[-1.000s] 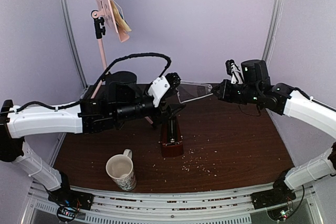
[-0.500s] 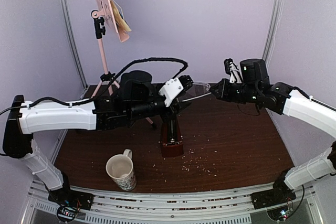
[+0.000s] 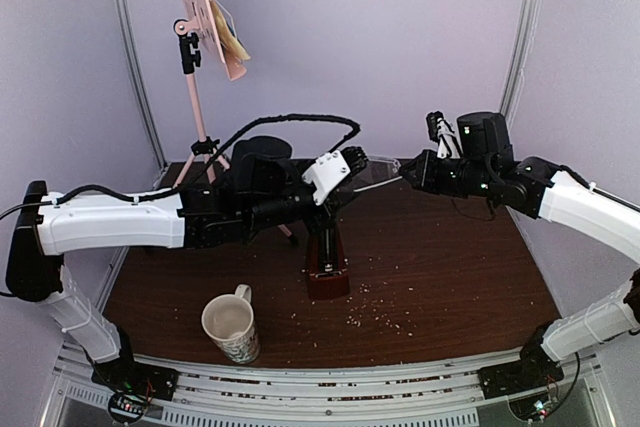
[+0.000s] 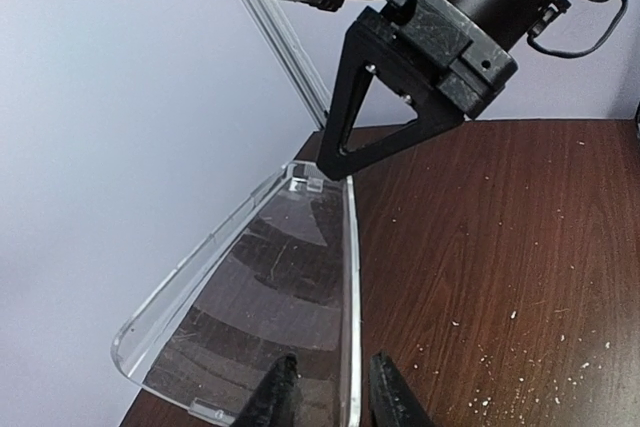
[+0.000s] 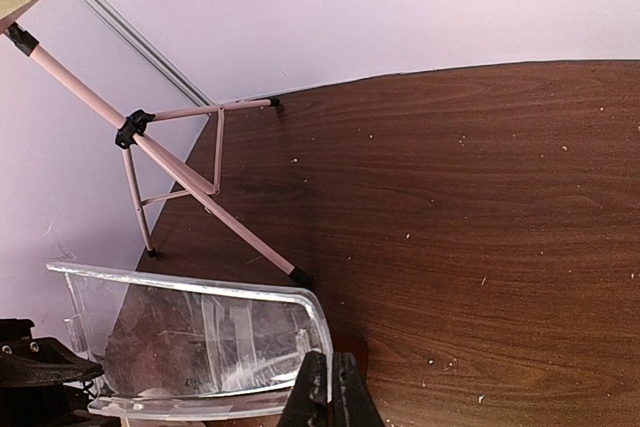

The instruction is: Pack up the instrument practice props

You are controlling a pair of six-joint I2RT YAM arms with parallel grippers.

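The cover (image 4: 270,287) hangs in the air above the surface (image 3: 450,277), just behind the metronome (image 3: 327,267), spanning the gap between both arms. It looks like thin clear plastic: light, stiff and slick, and likely to crack if squeezed hard, so a rim is the safest hold. The right tool (image 5: 325,387) is pressed together on its narrow end. The left tool (image 4: 330,397) straddles the wide end's side wall with its fingers narrowly parted and shows no firm pinch. The stand (image 3: 200,7) is well apart, back left.

Glossy clear plastic cover (image 4: 262,292), wood-grain table (image 4: 505,247)
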